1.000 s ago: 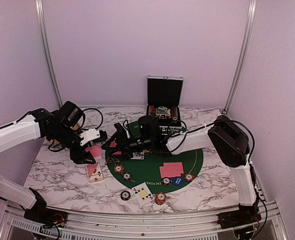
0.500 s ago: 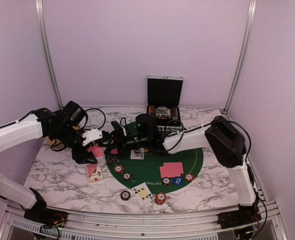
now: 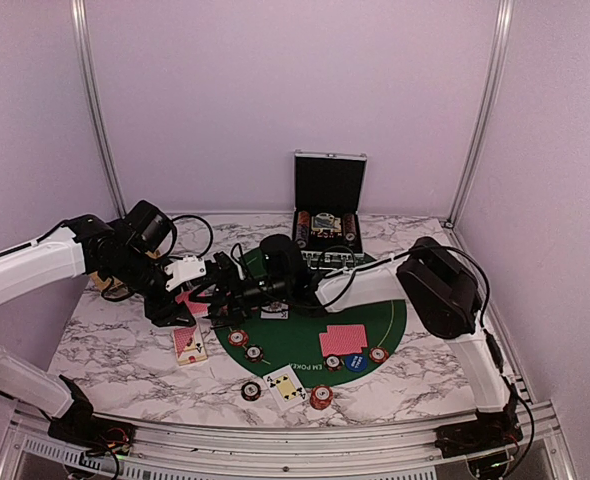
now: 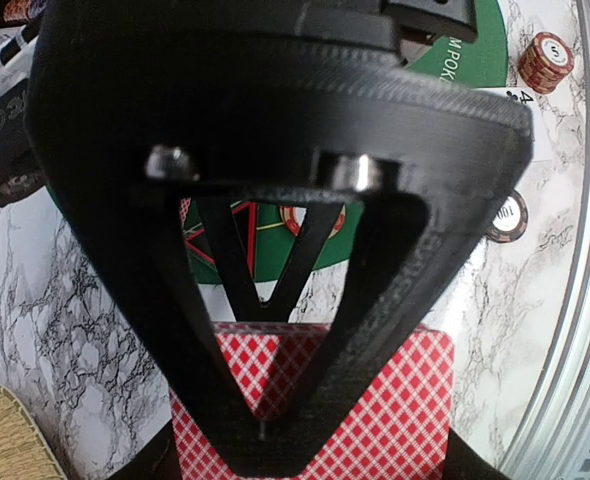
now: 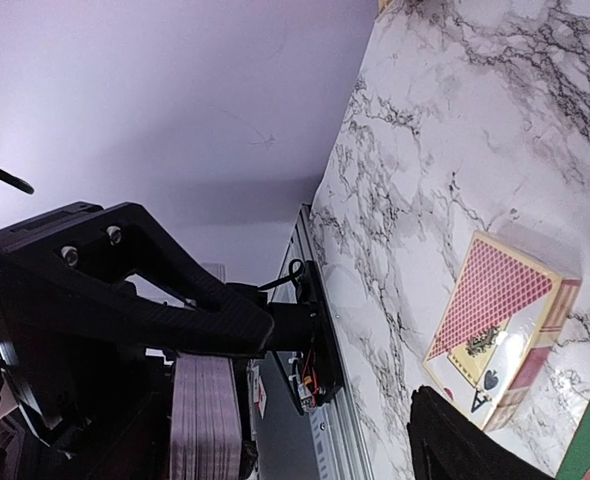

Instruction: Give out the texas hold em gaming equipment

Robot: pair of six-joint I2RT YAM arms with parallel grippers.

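My left gripper [image 3: 180,302] is shut on a deck of red-backed playing cards [image 4: 415,400], held above the marble table left of the green mat [image 3: 390,318]. My right gripper [image 3: 218,293] reaches across the mat to the deck with its jaws apart. The deck's edge [image 5: 207,420] shows beside its left finger. A red-backed card box [image 3: 188,343] lies on the table below the grippers and shows in the right wrist view [image 5: 495,320]. Red-backed cards [image 3: 343,340], a blue disc [image 3: 355,362] and red-and-white chips [image 3: 237,337] lie on the mat.
Face-up cards [image 3: 285,385] and chips [image 3: 321,397] lie near the front edge. An open black case [image 3: 329,200] stands at the back. A straw basket [image 3: 100,285] sits at the far left. The metal table rail [image 4: 585,300] runs along the front.
My right arm has stretched further left across the mat, bringing its gripper up to the deck. My left gripper has barely moved and still holds the deck.
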